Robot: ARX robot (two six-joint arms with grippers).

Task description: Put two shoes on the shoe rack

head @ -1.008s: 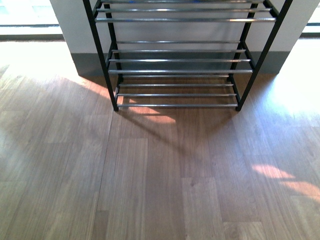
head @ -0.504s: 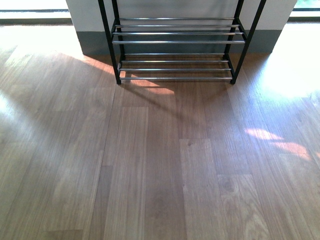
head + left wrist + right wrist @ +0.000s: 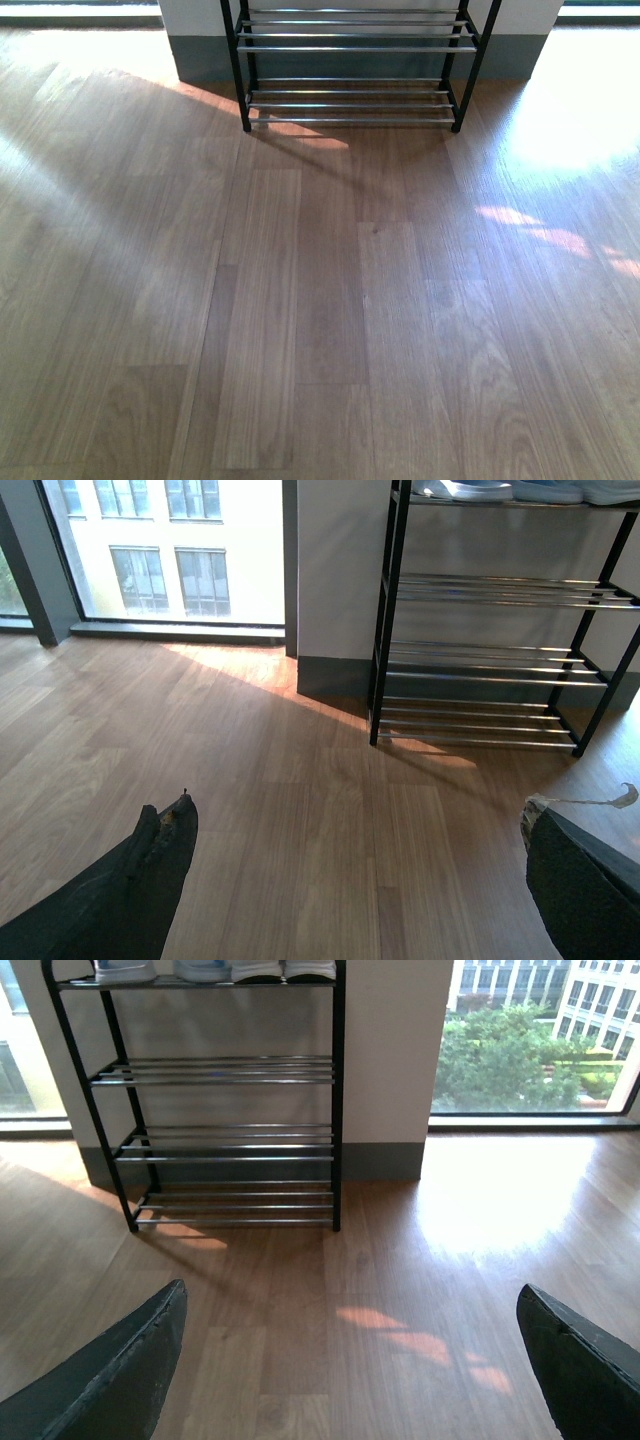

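Note:
The shoe rack [image 3: 350, 100] stands against the wall at the far side of the floor; the front view shows only its lowest tiers. All its tiers show in the left wrist view [image 3: 490, 660] and the right wrist view [image 3: 225, 1110]. Footwear lies on its top tier [image 3: 255, 970], cut off by the frame edge, so only the lower parts show. I cannot tell whether these are the two shoes. My left gripper [image 3: 356, 810] is open over bare floor, and my right gripper [image 3: 351, 1295] is open too. Nothing is between the fingers of either.
Wooden plank floor [image 3: 320, 300] stretches between me and the rack. A white wall with a grey skirting [image 3: 385, 1160] is behind the rack. Floor-length windows [image 3: 170, 550] flank it, and bright sun patches [image 3: 570, 110] lie on the floor.
In the front view the rack has slid up the frame and grown smaller, with more floor showing in front of it. The view has drawn back from the rack.

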